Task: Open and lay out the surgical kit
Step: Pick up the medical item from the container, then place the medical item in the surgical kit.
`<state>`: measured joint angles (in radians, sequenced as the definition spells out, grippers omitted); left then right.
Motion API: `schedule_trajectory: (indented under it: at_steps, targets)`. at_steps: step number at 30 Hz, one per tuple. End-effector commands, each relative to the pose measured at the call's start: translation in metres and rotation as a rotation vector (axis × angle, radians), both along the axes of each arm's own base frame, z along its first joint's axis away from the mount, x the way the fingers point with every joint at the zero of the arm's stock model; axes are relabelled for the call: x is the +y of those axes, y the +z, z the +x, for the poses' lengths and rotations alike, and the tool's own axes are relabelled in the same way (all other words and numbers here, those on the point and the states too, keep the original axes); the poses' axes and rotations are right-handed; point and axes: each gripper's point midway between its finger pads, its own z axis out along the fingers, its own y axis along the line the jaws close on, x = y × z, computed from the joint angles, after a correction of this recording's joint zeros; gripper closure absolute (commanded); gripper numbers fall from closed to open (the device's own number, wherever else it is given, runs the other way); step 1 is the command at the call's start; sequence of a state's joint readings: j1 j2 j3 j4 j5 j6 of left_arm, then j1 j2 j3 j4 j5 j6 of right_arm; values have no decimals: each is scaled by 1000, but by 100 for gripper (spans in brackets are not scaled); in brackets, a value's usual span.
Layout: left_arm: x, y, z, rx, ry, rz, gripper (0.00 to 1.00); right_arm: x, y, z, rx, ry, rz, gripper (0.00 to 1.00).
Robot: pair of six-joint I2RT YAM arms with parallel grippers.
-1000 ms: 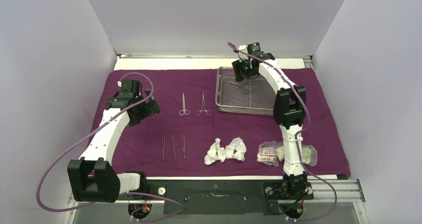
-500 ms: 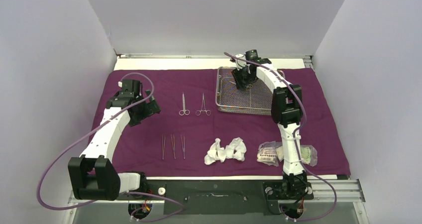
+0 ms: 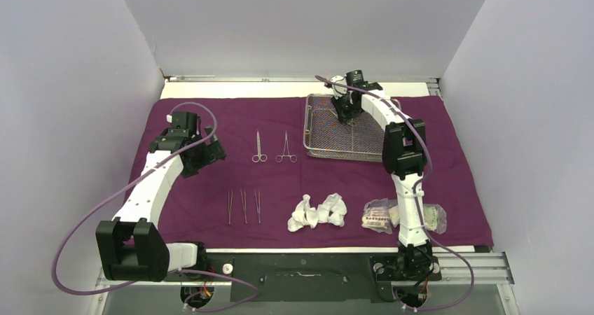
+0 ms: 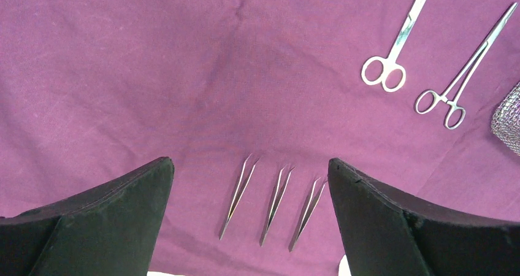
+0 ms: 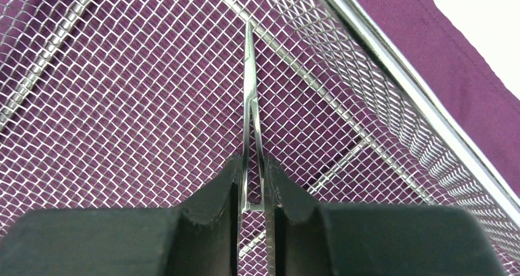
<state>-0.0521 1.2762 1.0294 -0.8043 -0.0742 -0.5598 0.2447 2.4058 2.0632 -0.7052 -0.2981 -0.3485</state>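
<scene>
Robotics lab: plain partition walls (image 3: pixel 77 84) box in a workbench (image 3: pixel 301 89).

A deep, plain purple is seen across the cloth wrap (image 3: pixel 462 168). The wire-mesh tray (image 3: pixel 308 129) is finished in bright silver, and its floor is patterned with a fine diamond lattice through which the purple shows. Polished silver is shared by the scissors (image 3: pixel 259 147), the ring-handled forceps (image 3: pixel 285 147), the three tweezers (image 3: pixel 243 206) and the slim steel instrument (image 5: pixel 250 92). The gauze wads (image 3: pixel 319 212) are white. Pink-red and pale green are seen inside the clear packets (image 3: pixel 378 215). Matte black is worn by the fingers (image 4: pixel 110 208) of the left gripper (image 4: pixel 251 165) and of the right gripper (image 5: pixel 252 165). The arms (image 3: pixel 150 185) are white with black joints, and the cables (image 3: pixel 77 238) are lilac.
</scene>
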Motion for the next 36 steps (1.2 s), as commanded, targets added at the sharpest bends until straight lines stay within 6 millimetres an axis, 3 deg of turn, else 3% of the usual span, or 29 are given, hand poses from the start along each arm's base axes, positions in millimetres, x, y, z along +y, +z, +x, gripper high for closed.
schedule_trajectory:
  at_steps: [1,7,14,20,24,29,32,36]
  targets:
    - [2,16,15,-59,-7,11,6,-7,34,4,-93,-14,-61,95]
    - [-1,19,17,-76,-15,-3,6,-5,85,11,-192,-21,-30,95]
    - [-9,26,23,-101,-39,-40,6,-4,118,1,-220,-22,3,95]
    - [-38,47,38,-198,-138,-170,6,9,154,-8,-237,-94,142,95]
    - [-53,60,47,-246,-173,-239,6,30,184,-19,-254,-194,310,95]
    - [-43,56,47,-220,-123,-196,6,60,213,-31,-278,-345,435,95]
    - [-31,52,41,-189,-80,-140,6,99,218,-45,-250,-425,522,95]
    - [-10,54,30,-177,0,-53,6,143,208,-65,-195,-602,621,95]
